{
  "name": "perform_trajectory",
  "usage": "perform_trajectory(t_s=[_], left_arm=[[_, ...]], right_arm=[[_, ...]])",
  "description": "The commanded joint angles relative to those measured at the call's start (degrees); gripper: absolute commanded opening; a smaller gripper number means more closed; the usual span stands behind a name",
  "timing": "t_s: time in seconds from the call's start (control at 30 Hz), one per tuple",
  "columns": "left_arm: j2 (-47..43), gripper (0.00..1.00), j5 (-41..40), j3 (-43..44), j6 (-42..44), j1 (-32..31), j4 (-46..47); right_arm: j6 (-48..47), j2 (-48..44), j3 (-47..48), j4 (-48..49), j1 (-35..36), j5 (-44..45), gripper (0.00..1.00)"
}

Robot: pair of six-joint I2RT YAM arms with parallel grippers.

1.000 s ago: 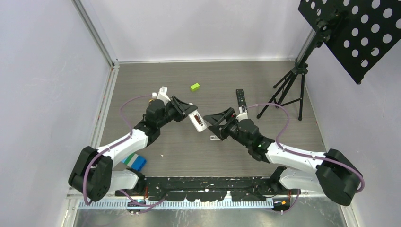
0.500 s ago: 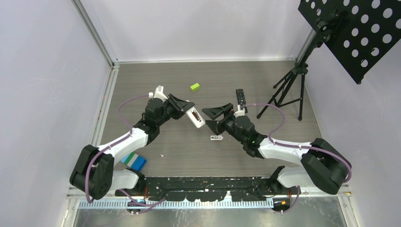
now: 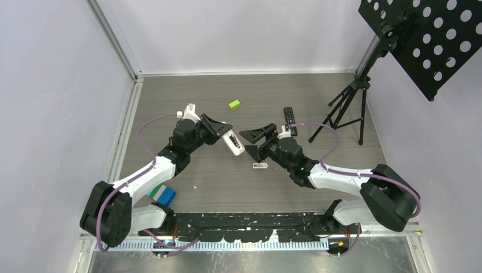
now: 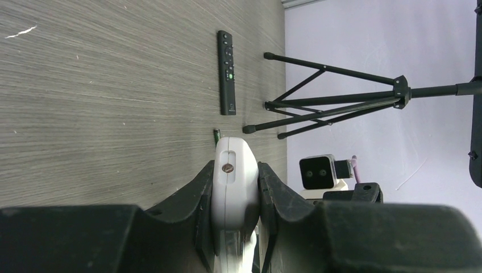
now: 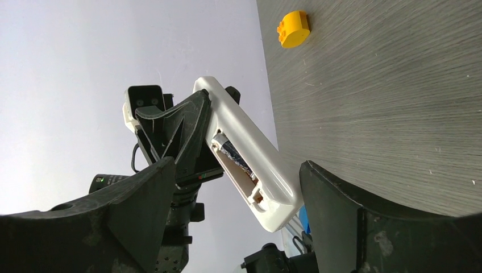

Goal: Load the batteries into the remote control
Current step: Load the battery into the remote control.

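My left gripper (image 3: 227,135) is shut on a white remote (image 3: 234,143) and holds it tilted above the table. In the left wrist view the remote (image 4: 235,170) is clamped between both fingers. In the right wrist view the remote (image 5: 256,156) shows an open battery bay with one dark battery (image 5: 231,153) in it; the space beside it shows a bare contact. My right gripper (image 3: 257,142) is wide open and empty, with its jaws just short of the remote's lower end (image 5: 236,168). A tiny dark cell (image 4: 216,134) lies on the table.
A black remote (image 3: 290,120) lies at the middle right, also in the left wrist view (image 4: 226,72). A small white piece (image 3: 260,165) lies under my right gripper. There are also a green block (image 3: 234,104), a yellow block (image 5: 294,28), a blue-green block (image 3: 162,194) and a tripod (image 3: 347,108).
My right gripper has moved left and away from me, closing in on the white remote, still open. My left gripper has drawn the remote slightly left.
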Motion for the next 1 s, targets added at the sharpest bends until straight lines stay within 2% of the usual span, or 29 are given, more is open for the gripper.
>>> perform_trajectory(t_s=[0.0, 0.23, 0.5, 0.97], left_arm=[[-1.7, 0.0, -1.6, 2.3, 0.7, -0.4, 1.6], [-2.0, 0.0, -2.7, 2.4, 1.3, -0.3, 1.2], [-3.1, 0.0, -3.4, 2.8, 2.5, 0.0, -0.4], [-2.0, 0.0, -0.7, 2.0, 0.0, 0.0, 2.2]], right_arm=[[0.3, 1.2, 3.2, 3.5, 1.5, -2.7, 0.85], [3.4, 4.3, 2.4, 6.3, 1.9, -3.5, 0.85], [2.8, 3.6, 1.9, 6.0, 1.9, -2.7, 0.84], [10.1, 11.2, 4.2, 15.9, 2.0, -3.6, 0.85]])
